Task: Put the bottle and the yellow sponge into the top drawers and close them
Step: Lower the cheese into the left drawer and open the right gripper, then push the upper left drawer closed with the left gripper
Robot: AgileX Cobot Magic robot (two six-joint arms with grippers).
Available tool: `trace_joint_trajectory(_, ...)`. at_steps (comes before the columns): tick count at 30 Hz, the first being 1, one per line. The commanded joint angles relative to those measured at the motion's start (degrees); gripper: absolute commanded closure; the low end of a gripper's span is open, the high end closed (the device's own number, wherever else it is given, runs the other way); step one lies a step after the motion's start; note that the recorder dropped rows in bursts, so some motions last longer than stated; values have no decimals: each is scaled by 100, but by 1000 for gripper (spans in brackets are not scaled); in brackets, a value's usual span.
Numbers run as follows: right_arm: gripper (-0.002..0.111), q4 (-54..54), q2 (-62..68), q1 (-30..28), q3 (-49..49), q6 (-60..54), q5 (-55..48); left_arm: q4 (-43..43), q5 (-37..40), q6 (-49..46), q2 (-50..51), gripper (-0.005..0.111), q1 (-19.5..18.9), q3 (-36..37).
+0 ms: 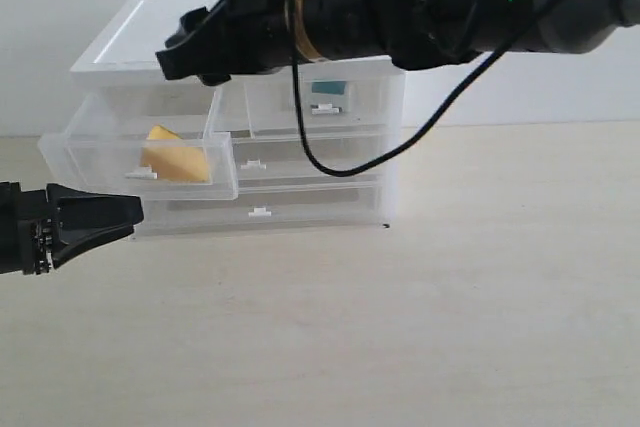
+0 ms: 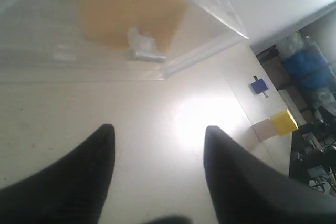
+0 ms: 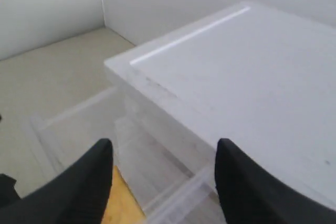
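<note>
The yellow sponge (image 1: 178,157) lies inside the left top drawer (image 1: 100,152), which is pulled out from the clear cabinet (image 1: 150,42). The right top drawer (image 1: 318,107) is pushed in, and the teal label of the bottle (image 1: 329,88) shows through its front. My left gripper (image 1: 135,212) is open, low over the table just in front of the pulled-out drawer; its wrist view shows the sponge (image 2: 128,11) behind the drawer's white tab handle (image 2: 143,53). My right gripper (image 1: 172,52) hangs open above the open drawer, at the cabinet's top front edge, with the sponge (image 3: 122,204) below.
Two full-width drawers (image 1: 300,192) sit shut below the top pair. The beige table (image 1: 450,297) spreads to the right and front. A small blue object (image 2: 258,85) and a yellow block (image 2: 284,120) lie far off on the table in the left wrist view.
</note>
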State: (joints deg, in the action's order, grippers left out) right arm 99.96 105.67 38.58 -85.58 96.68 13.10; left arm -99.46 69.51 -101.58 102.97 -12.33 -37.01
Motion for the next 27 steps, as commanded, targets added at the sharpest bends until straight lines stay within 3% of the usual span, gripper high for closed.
trace_joint_trajectory(1,56,-1,-372,-211,583,15,109,-48,45,-41,-42,58,107,40)
trace_joint_trajectory(18,56,-1,-449,-201,1649,392,1322,-48,41,410,-42,58,107,-751)
trace_joint_trajectory(27,56,-60,-386,-190,1694,329,1080,-48,43,759,-42,58,107,-1249)
